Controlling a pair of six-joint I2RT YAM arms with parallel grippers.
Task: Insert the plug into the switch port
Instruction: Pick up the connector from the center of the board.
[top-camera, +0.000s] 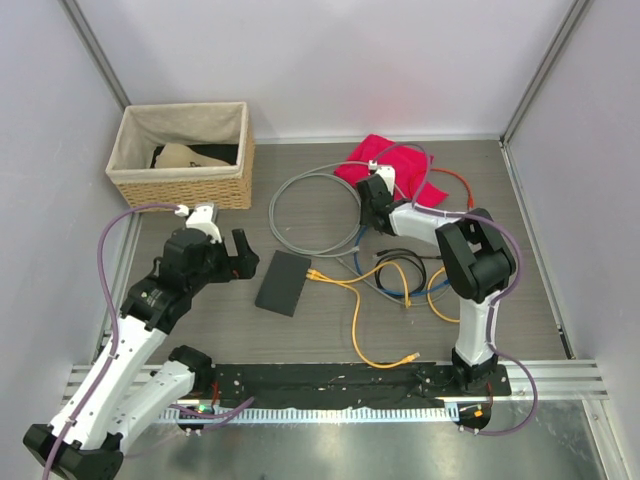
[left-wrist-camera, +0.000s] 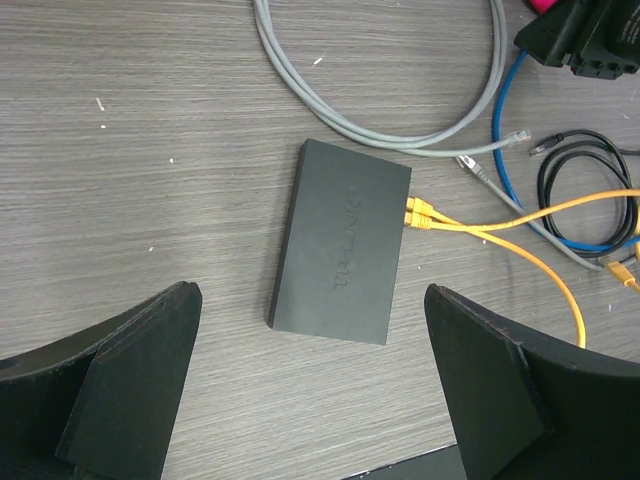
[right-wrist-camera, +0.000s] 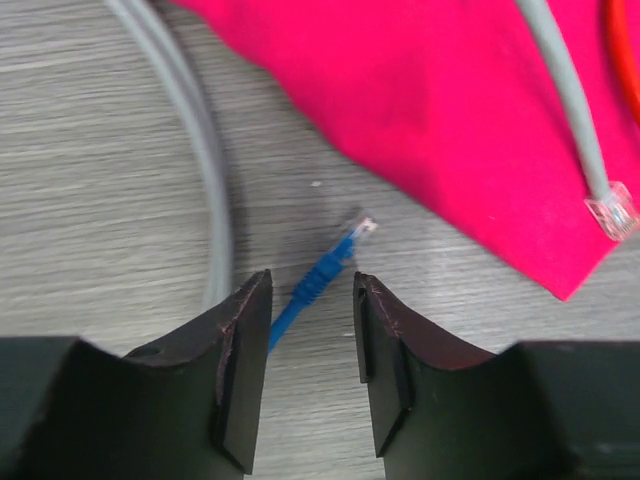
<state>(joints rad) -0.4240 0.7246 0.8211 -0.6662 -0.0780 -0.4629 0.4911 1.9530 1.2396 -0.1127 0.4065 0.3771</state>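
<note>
Right hand (right-wrist-camera: 312, 283) stood unclenched astride blue cable plug (right-wrist-camera: 336, 257), not gripping; left hand (left-wrist-camera: 310, 293) gaped over flat dark-grey switch (left-wrist-camera: 345, 235).

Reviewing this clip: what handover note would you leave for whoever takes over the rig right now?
Left hand: wide open, empty, hovers above the flat dark grey rectangular switch.
Right hand: jaws half closed either side of the blue network cable behind its clear plug, near the red cloth; gap visible, not clamped.
Two yellow plugs meet the switch's long edge.
Done: right hand lined up on the cable.
Left: grip, carry to the switch, insert.
</note>
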